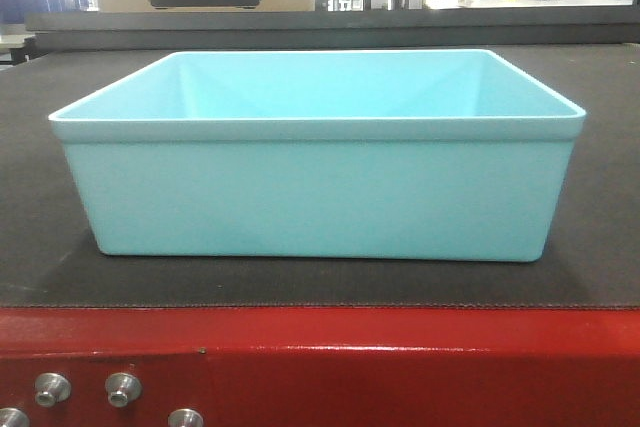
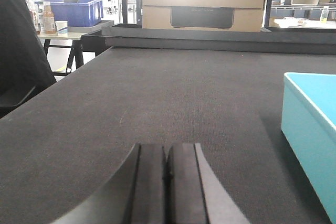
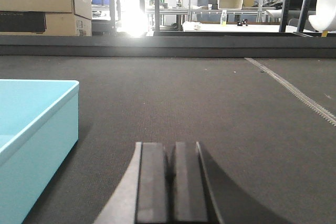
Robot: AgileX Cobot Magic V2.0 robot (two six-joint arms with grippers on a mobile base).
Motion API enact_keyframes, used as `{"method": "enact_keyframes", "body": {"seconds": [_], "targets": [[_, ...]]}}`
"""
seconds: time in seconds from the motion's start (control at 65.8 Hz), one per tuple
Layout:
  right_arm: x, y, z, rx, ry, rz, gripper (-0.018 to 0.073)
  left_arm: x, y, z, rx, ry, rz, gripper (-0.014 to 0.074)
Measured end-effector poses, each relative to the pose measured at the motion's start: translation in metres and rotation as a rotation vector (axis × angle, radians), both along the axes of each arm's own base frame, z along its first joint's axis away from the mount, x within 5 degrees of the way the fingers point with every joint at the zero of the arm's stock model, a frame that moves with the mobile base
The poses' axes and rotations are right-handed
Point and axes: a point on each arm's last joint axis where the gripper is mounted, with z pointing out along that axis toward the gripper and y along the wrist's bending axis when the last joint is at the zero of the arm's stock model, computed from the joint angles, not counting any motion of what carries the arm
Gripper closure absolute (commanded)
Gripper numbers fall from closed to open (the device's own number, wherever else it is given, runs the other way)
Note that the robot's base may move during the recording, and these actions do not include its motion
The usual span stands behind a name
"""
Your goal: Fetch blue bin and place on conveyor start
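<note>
Your blue bin [image 1: 318, 162] sits upright on the conveyor start [image 1: 600, 247], long axis across your front, between the left gripper [image 2: 167, 182] and right gripper [image 3: 170, 182], both closed, empty, seemingly equally near.

Front view faces the blue bin [image 1: 318, 162] closely; low wrist views flank it.
</note>
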Motion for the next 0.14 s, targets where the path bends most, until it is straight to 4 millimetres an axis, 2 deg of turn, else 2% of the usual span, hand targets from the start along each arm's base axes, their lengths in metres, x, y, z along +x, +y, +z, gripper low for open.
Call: {"method": "enact_keyframes", "body": {"seconds": [0.137], "targets": [[0.0,0.0,0.0,0.0,0.0,0.0,0.0721,0.0,0.0,0.0,0.0,0.0,0.0,0.0707]]}}
